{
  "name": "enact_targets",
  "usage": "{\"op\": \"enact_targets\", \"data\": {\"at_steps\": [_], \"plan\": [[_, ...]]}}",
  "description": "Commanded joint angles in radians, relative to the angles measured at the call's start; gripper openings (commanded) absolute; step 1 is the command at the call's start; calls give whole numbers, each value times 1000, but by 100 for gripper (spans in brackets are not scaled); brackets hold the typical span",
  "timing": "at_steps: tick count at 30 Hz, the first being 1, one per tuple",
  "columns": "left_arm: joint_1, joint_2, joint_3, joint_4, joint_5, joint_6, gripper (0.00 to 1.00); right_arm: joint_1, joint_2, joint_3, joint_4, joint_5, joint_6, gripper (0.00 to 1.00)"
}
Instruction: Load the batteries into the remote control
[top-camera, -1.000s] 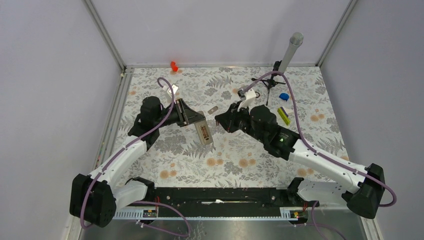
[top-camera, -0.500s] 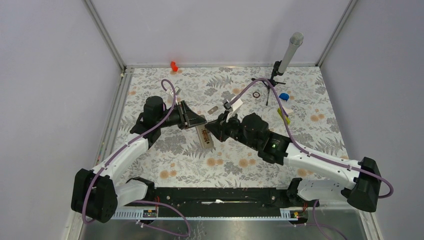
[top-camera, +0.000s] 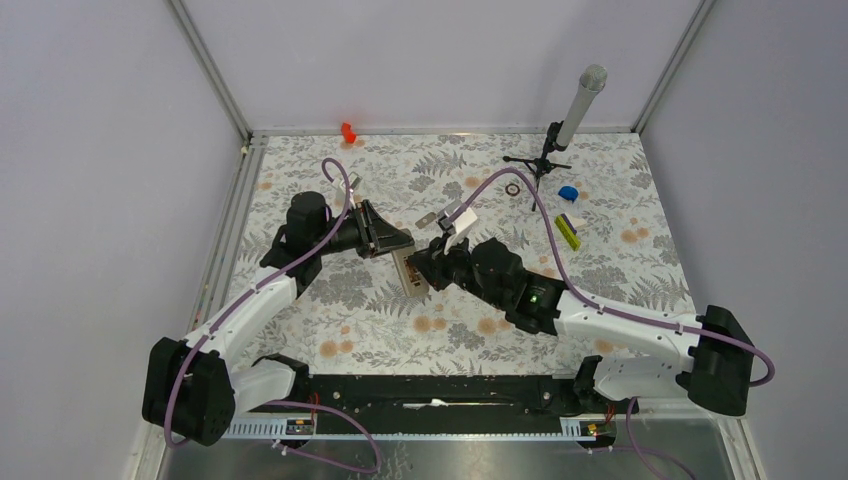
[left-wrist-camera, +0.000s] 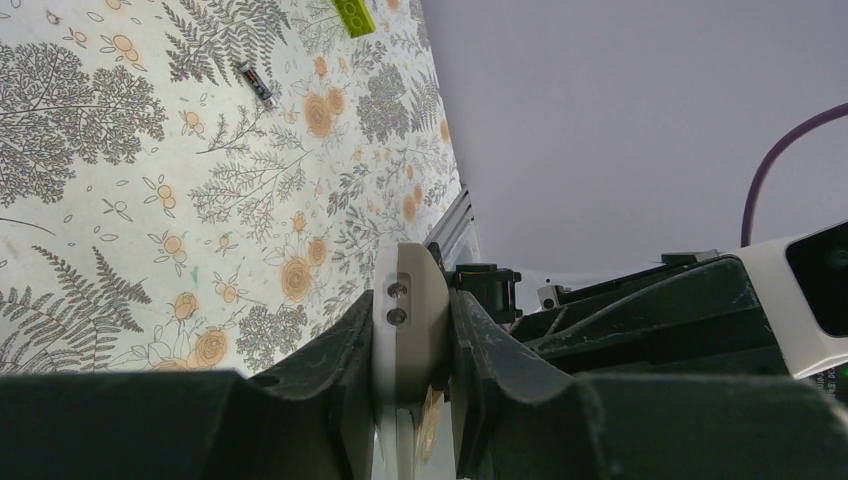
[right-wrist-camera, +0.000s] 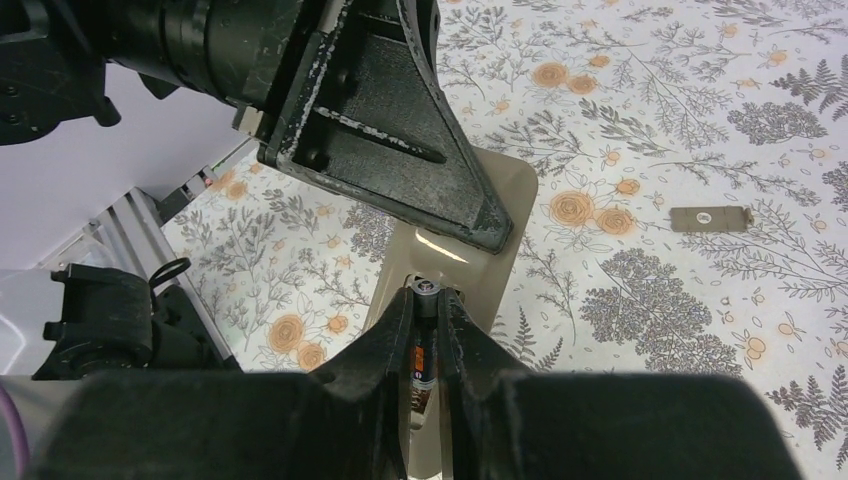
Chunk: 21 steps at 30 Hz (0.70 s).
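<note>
Where the arms meet mid-scene: left gripper, clamped tight on the remote control, held off the table; right gripper, pinched on one battery, at the remote's back, not yet seated. Item outstanding: second battery, apparently lying loose.

Left tool and right tool both closed, tips close together.

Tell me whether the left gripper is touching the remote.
Touching. The left wrist view shows the remote pinched between both fingers of the left gripper, with no gap on either side.
</note>
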Motion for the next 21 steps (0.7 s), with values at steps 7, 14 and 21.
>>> {"op": "enact_targets", "data": {"at_steps": [7,14,21], "plan": [[6,-6,26,101,38,-54,0,11,12,-36,129,59,-20,12],[5,-2,29,97,42,-59,0,11,17,-41,115,45,-36,14],[6,5,29,95,36,-58,0,10,9,-35,67,28,-53,19]]}}
